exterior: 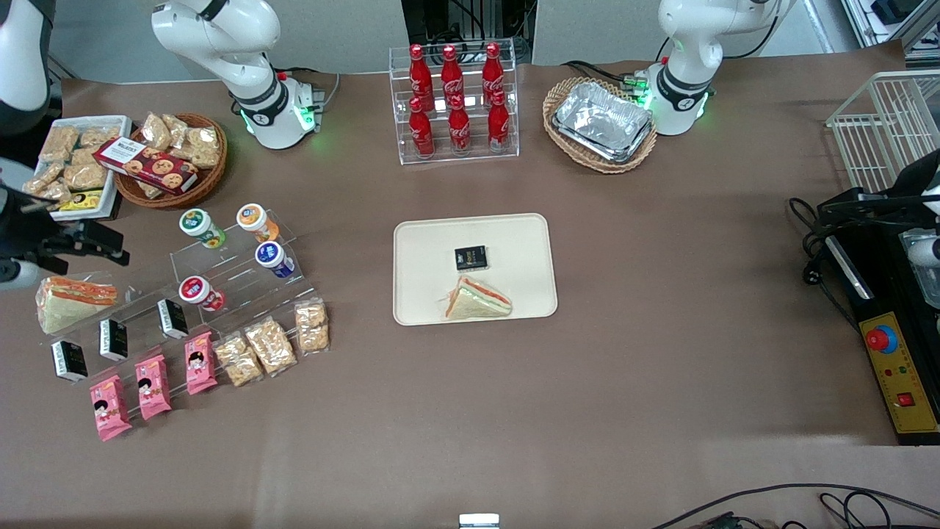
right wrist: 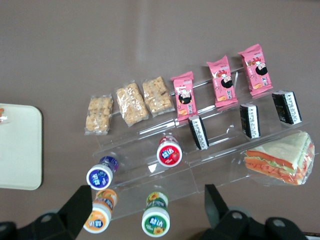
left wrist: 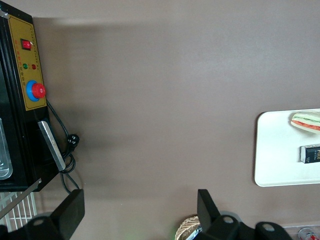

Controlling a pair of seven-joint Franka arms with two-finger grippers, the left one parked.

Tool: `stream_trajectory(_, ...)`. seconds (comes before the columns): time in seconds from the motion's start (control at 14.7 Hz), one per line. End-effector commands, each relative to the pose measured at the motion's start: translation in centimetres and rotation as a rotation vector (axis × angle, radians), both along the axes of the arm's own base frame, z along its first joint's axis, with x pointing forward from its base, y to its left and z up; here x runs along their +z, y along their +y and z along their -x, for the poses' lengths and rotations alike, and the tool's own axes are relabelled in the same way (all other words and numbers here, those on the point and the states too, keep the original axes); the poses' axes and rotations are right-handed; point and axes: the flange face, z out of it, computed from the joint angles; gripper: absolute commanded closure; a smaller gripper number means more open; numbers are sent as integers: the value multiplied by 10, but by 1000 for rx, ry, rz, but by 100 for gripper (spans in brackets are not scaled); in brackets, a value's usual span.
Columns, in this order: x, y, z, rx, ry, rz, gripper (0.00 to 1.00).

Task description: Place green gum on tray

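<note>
The green gum (exterior: 200,226) is a small white bottle with a green lid, lying on the top step of a clear acrylic stand (exterior: 242,283), beside the orange-lidded bottle (exterior: 255,221). In the right wrist view the green gum (right wrist: 156,220) lies between my open fingers. My gripper (right wrist: 147,212) is open and empty, high above the stand; in the front view the gripper (exterior: 109,246) hangs at the working arm's end of the table. The cream tray (exterior: 514,242) lies mid-table and holds a black packet (exterior: 471,258) and a sandwich (exterior: 477,301). The tray's edge (right wrist: 17,145) shows in the wrist view.
The stand also holds a blue-lidded bottle (right wrist: 100,175), a red-lidded bottle (right wrist: 168,152), black packets, pink packets and cracker bags. A wrapped sandwich (right wrist: 280,160) lies on its top step. A cola rack (exterior: 455,99), a foil-tray basket (exterior: 601,123) and a snack basket (exterior: 172,158) stand farther from the camera.
</note>
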Motion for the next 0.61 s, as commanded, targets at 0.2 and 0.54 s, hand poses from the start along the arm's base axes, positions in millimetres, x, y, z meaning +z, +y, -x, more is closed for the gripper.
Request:
stream_trajectory(0.2, -26, -15, 70, 77, -25, -43, 0)
stream_trajectory(0.54, -77, -20, 100, 71, -48, -51, 0)
